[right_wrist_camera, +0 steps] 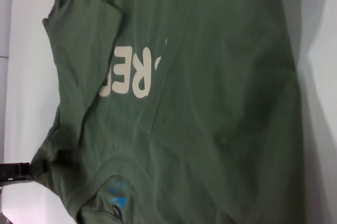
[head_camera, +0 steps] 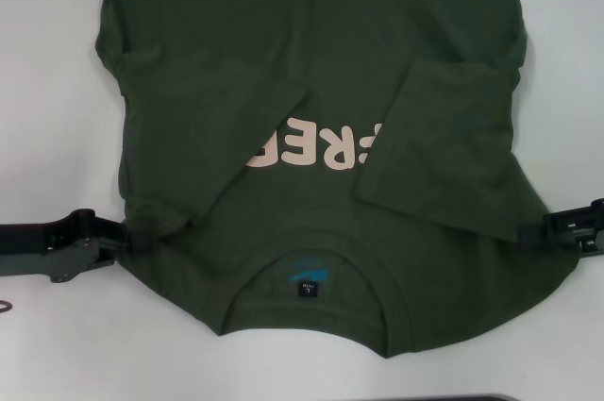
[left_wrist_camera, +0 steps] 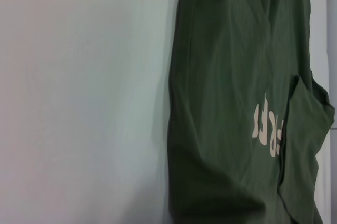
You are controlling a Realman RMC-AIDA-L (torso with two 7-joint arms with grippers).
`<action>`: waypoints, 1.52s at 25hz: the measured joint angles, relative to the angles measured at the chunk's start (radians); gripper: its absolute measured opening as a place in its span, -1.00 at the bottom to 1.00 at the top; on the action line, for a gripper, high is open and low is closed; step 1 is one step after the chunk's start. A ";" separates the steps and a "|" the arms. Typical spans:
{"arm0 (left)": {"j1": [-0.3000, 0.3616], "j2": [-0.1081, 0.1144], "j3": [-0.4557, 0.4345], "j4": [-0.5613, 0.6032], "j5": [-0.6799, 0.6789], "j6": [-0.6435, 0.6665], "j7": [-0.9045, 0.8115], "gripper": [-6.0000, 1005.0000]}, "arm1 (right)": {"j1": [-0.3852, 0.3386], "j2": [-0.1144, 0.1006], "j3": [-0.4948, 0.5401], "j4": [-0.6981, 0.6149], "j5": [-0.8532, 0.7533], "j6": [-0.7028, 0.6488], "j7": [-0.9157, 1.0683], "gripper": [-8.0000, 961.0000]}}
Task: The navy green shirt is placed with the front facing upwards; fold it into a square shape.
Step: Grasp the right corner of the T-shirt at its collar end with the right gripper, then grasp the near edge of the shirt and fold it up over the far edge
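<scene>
Shirt [head_camera: 311, 90]: soft, limp cotton, light; lies flat on table [head_camera: 47, 90], collar at 6 o'clock, sleeves folded in. Take hold at shoulder edges. L gripper [head_camera: 142, 239] at 9, R gripper [head_camera: 545, 229] at 3, both at shirt edge; finger state: can't tell.

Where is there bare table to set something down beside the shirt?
Bare white table lies left of the navy green shirt, beyond the left gripper, and a narrower patch lies right of it, beyond the right gripper. A strip runs along the near edge below the collar. The middle is covered by cloth.
</scene>
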 joint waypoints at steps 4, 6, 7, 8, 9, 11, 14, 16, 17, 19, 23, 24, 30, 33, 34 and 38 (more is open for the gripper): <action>0.000 -0.001 0.000 0.000 0.000 0.000 0.000 -0.90 | -0.001 0.000 -0.007 -0.001 -0.004 0.004 -0.001 0.32; 0.000 -0.001 0.000 0.000 0.000 0.002 -0.001 -0.90 | 0.001 0.001 -0.010 -0.001 -0.006 0.006 -0.004 0.15; -0.001 -0.001 0.000 0.000 0.000 0.002 -0.001 -0.90 | 0.002 0.002 -0.011 -0.001 -0.007 0.006 -0.005 0.07; -0.001 -0.001 0.000 0.000 0.000 0.004 -0.002 -0.90 | 0.003 0.002 -0.011 -0.001 -0.008 0.005 -0.005 -0.01; -0.001 -0.001 0.000 0.000 0.000 0.005 -0.003 -0.90 | 0.003 0.002 -0.011 -0.001 -0.008 0.004 -0.006 -0.09; -0.001 -0.001 0.000 0.000 -0.002 0.008 -0.002 -0.90 | 0.003 0.001 -0.011 -0.001 -0.009 0.003 -0.006 -0.26; -0.001 0.001 0.001 0.000 -0.006 0.010 -0.002 -0.90 | 0.000 -0.002 -0.011 -0.001 -0.010 0.002 -0.002 -0.41; -0.001 0.002 0.002 0.000 -0.006 0.011 -0.002 -0.90 | -0.001 -0.006 -0.011 -0.001 -0.010 0.002 0.000 -0.51; -0.001 0.003 0.002 0.000 -0.005 0.013 -0.002 -0.90 | -0.001 -0.008 -0.011 -0.001 -0.010 0.002 0.000 -0.56; -0.001 0.003 0.005 0.000 -0.003 0.019 0.000 -0.90 | -0.001 -0.010 -0.011 -0.001 -0.010 0.002 0.001 -0.66; 0.000 0.006 0.021 0.000 0.008 0.038 0.006 -0.90 | 0.000 -0.016 -0.013 -0.006 -0.022 -0.002 0.001 -0.83; 0.000 0.007 0.025 0.000 0.014 0.046 0.007 -0.90 | 0.000 -0.018 -0.014 -0.009 -0.028 -0.006 0.002 -0.86; 0.000 0.008 0.041 0.006 0.059 0.085 0.008 -0.90 | -0.002 -0.027 -0.017 -0.048 -0.059 -0.049 0.009 -0.96; 0.004 0.007 0.051 0.008 0.073 0.110 0.008 -0.90 | -0.001 -0.026 -0.023 -0.075 -0.097 -0.067 0.009 -0.96; 0.004 0.007 0.051 0.008 0.073 0.110 0.008 -0.90 | 0.000 -0.025 -0.025 -0.083 -0.108 -0.071 0.009 -0.96; 0.005 0.006 0.050 0.009 0.096 0.129 0.009 -0.90 | 0.003 -0.026 -0.026 -0.093 -0.123 -0.082 0.010 -0.96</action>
